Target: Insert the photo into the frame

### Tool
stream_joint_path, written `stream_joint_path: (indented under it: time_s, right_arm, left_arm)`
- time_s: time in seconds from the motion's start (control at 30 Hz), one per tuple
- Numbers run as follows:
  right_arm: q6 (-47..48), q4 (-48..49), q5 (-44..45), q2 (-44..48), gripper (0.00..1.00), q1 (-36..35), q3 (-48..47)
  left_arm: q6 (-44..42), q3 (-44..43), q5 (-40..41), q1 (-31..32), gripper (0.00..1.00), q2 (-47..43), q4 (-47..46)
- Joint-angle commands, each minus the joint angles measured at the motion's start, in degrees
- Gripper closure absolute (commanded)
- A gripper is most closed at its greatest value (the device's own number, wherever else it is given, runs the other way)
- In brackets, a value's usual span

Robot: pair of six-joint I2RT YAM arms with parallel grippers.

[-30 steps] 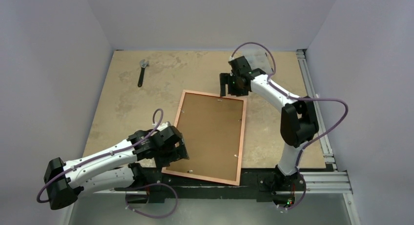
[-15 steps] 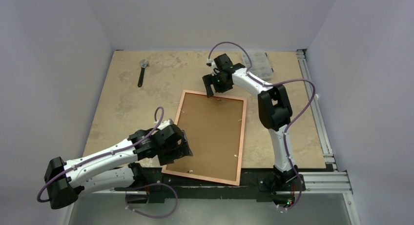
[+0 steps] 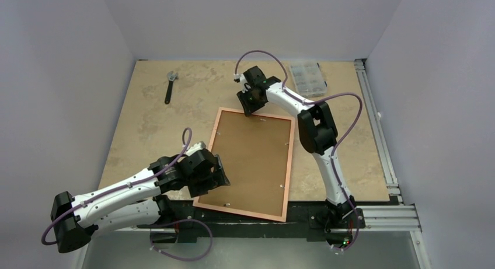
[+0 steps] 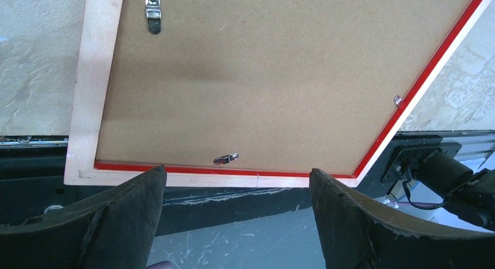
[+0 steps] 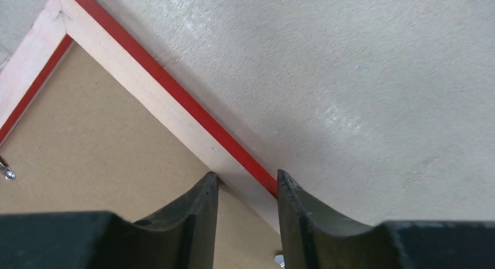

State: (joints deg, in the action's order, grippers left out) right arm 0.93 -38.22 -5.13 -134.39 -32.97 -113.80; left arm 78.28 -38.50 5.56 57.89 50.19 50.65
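The frame (image 3: 290,155) lies face down on the table, pale wood back up, with a brown backing board (image 3: 251,161) seated in it. My right gripper (image 3: 250,107) is at its far edge near the far left corner. In the right wrist view the right gripper (image 5: 246,178) has its fingers on either side of the frame's far rail (image 5: 146,88), closed against it. My left gripper (image 3: 217,175) hovers at the near left corner. It stands wide open (image 4: 236,171), just short of the frame's near rail (image 4: 192,178), holding nothing. The photo is out of view.
A wrench (image 3: 170,85) lies at the far left of the table. A clear compartment box (image 3: 306,78) sits at the far right. Metal turn clips (image 4: 153,11) hold the backing board. A metal rail (image 3: 376,135) runs along the table's right side.
The right arm swung left along the frame's far edge, came down over the rail and narrowed its jaws onto it. The left arm shifted only slightly.
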Motion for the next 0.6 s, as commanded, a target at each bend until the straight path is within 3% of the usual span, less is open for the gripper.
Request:
stream_joint_path:
  time_s: [0.0,0.2,0.4,0.47,0.57]
  right_arm:
    - [-5.4,-3.0,2.7,-1.3,0.73,2.4,-1.0]
    - [-16.8,-0.1,-12.9,0.2,0.88,13.2,4.1]
    - [-18.1,-0.9,-10.4,3.5,0.96,16.6,8.7]
    - [-16.9,-0.8,-10.4,5.4,0.91,16.6,9.8]
    - [-16.7,1.5,-9.9,8.2,0.69,16.6,12.4]
  left_arm:
    - [-0.5,-1.1,1.8,0.3,0.11,-0.2,0.0]
    - [-2.9,-6.0,2.5,0.3,0.11,4.4,-1.0]
    - [-4.4,-8.4,1.8,-0.2,0.11,9.0,-2.8]
    - [-4.5,-8.2,0.8,-0.8,0.1,10.1,-3.0]
    - [-4.4,-6.9,0.1,-1.2,0.09,10.1,-3.3]
